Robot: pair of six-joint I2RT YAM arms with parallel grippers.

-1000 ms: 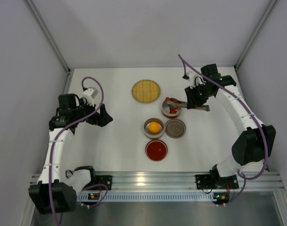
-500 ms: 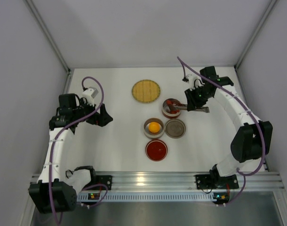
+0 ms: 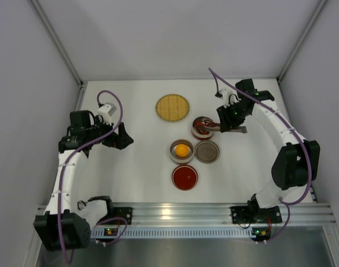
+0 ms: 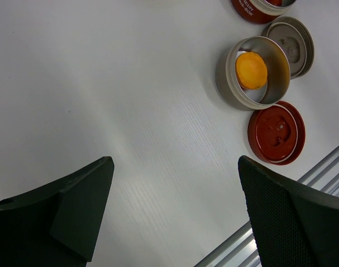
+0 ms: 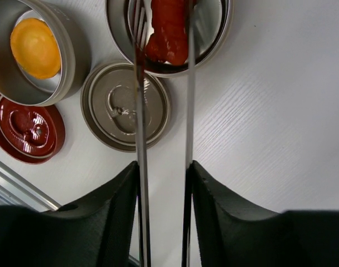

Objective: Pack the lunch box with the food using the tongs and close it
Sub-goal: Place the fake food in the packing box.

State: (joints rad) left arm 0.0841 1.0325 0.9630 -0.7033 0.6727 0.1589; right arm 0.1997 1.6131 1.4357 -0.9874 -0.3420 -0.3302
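My right gripper is shut on the silver tongs, its fingers pressing both thin arms. The tongs' tips reach into the red-walled tin, where a red food piece sits between them. The round orange food piece lies in the silver tin beside it. Far to the left, my left gripper stands open over bare table with nothing between its fingers.
A grey lid and a red lid lie flat next to the tins. The yellow woven plate sits behind them. White walls close in the table on three sides.
The right gripper shifted slightly left and lowered the tongs' tips with the red piece into the red-walled tin. The tongs' arms have spread a little. The left arm has not moved.
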